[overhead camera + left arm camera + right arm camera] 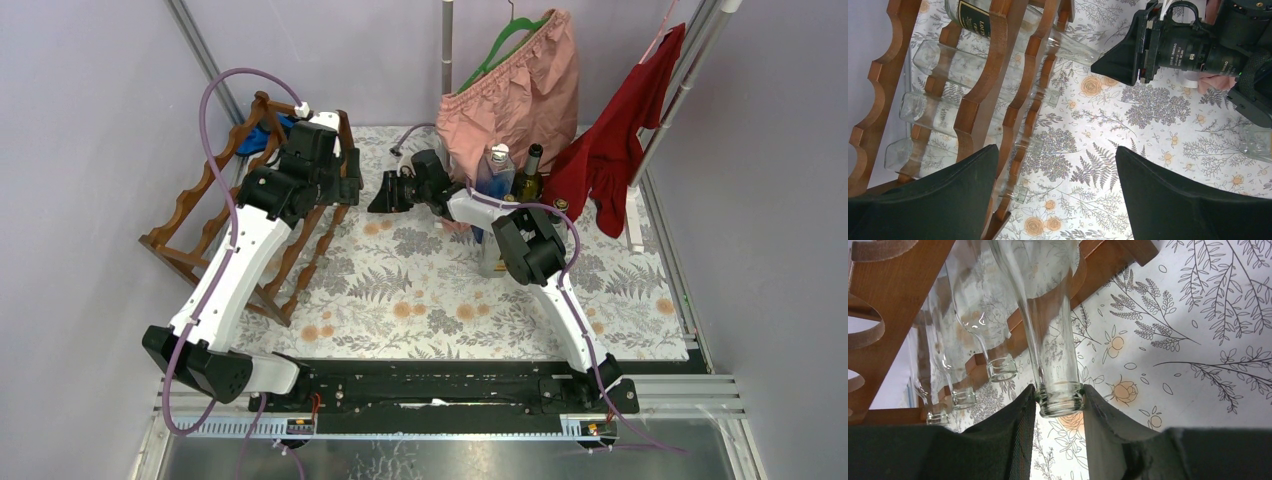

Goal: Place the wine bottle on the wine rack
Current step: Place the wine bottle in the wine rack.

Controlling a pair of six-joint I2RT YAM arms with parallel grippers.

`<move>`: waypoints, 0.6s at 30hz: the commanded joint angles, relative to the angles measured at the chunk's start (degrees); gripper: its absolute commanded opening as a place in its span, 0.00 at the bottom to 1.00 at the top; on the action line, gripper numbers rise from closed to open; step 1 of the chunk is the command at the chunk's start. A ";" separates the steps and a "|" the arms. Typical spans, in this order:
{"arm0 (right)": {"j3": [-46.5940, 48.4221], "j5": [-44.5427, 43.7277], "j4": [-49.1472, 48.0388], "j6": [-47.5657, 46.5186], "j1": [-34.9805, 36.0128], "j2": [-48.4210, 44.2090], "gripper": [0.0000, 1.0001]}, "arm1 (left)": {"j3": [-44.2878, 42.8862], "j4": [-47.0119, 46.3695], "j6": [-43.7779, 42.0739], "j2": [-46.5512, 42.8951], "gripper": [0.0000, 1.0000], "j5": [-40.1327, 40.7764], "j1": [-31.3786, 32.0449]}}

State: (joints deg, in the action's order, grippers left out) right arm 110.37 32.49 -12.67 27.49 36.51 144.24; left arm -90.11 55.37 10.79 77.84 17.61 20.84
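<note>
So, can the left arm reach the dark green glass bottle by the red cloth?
Probably not as things stand: the right arm stretches across between the left claw and the dark green glass bottle, and a tall clear bottle stands close beside it.

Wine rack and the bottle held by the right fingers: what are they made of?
The wine rack looks like wood, reddish-brown, smooth stained finish, grain visible on the scalloped rails. The wine bottle looks like clear glossy glass: the floral cloth shows through it, highlights on its lip.
</note>
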 commanded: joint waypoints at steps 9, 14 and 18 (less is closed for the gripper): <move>-6.25 -2.99 -0.42 5.14 -0.05 -2.79 0.03 | -1.12 0.81 -1.38 0.07 0.94 0.82 -0.71; -9.25 -3.37 -0.32 4.90 -0.12 -4.65 0.03 | -1.05 0.70 -1.56 0.33 0.94 0.50 -0.80; -10.11 -2.93 -0.61 5.21 -0.13 -5.73 0.03 | -0.71 0.35 -1.65 0.38 0.94 0.18 -0.95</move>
State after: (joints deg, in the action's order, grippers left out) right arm 102.96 30.09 -20.08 32.51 36.75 141.38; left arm -90.11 56.16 10.41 77.87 17.61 20.45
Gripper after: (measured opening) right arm 0.412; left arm 0.937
